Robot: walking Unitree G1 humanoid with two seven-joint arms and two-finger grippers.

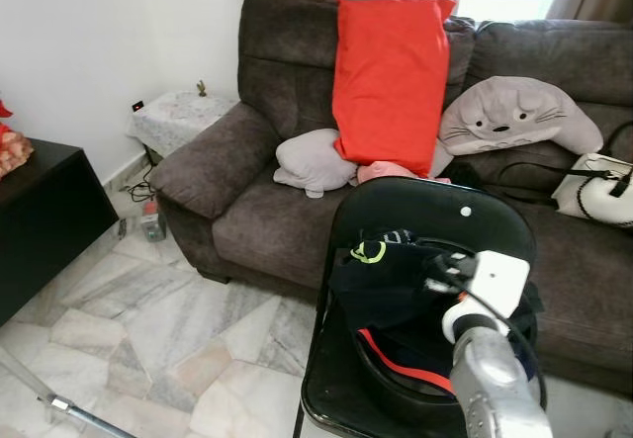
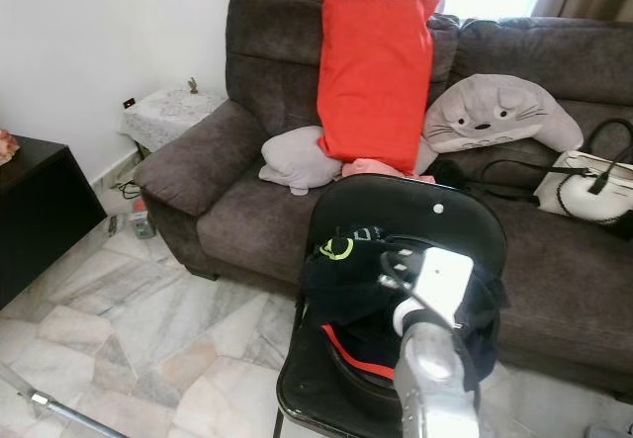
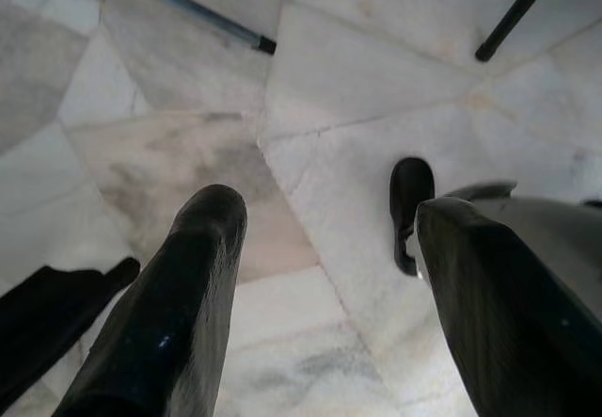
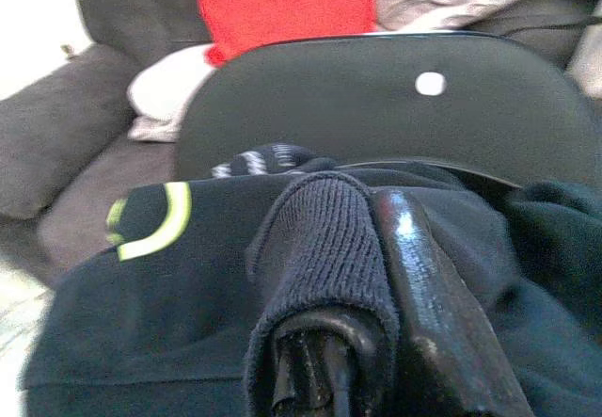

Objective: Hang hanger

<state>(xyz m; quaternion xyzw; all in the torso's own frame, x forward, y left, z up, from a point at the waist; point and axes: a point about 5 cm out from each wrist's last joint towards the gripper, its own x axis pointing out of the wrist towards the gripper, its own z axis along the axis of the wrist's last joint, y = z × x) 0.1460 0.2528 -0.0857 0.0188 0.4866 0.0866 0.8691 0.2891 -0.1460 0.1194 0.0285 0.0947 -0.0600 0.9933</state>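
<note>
I see the right gripper point(image 4: 376, 342) clamped on dark clothing point(image 1: 396, 280) piled on the black chair point(image 1: 435, 211), lower right of frame. Left gripper point(image 3: 320, 276) hangs over the marble floor point(image 3: 376, 88), fingers apart.

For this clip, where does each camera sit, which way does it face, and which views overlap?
Left eye, right eye: on the head, looking forward and down at the black chair, dark clothes and sofa; right arm shows.
Left wrist: looks down at the marble floor past the open left end effector.
Right wrist: right end effector shut on the clothes, chair behind.
Shared: chair, clothes, red pillow.
</note>
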